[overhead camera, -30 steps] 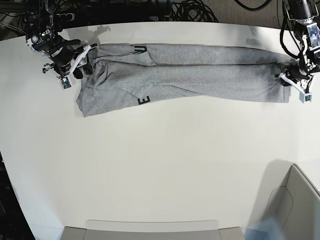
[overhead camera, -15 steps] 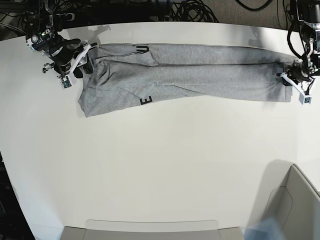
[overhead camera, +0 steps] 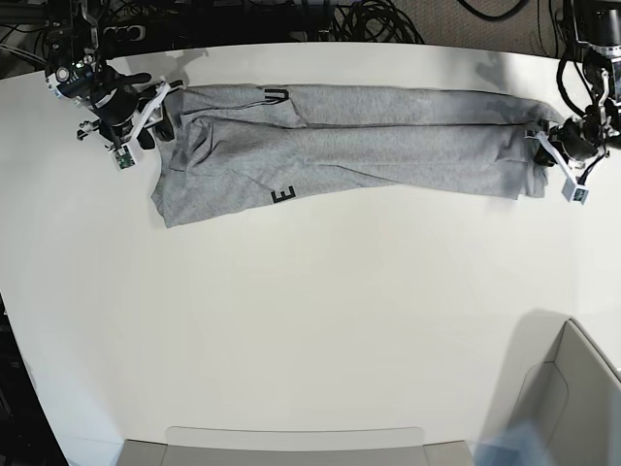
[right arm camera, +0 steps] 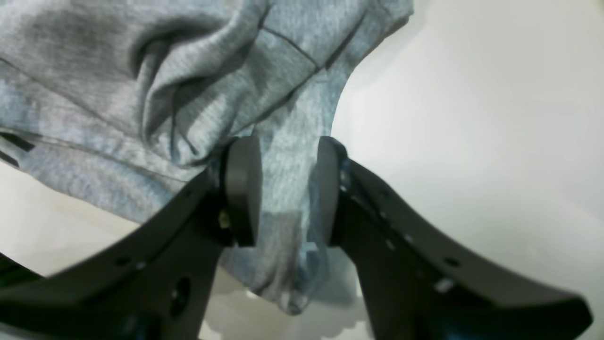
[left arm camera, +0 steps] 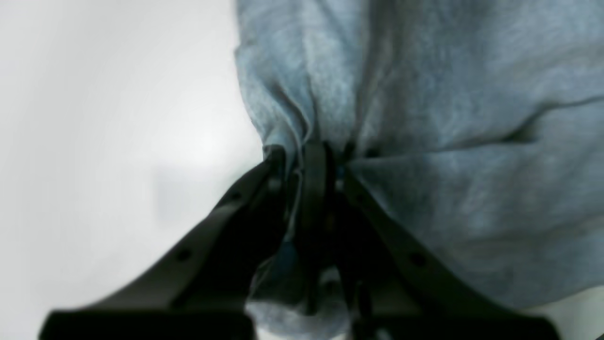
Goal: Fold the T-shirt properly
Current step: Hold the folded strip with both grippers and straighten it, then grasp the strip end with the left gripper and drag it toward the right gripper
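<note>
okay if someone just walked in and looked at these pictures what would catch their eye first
A long grey T-shirt, folded into a narrow band, stretches across the far side of the white table, with black letters peeking out near one end. At each end there is an arm: the left tool is pinched shut on bunched cloth, and the right tool is part open and empty above the fabric.

A white table (overhead camera: 291, 320) fills the base view; black cables (overhead camera: 364, 19) tangle beyond its far edge, on dark floor.

The T-shirt (overhead camera: 349, 146) is lying stretched along the table's (overhead camera: 310, 320) far edge, reaching between both far corners.
</note>
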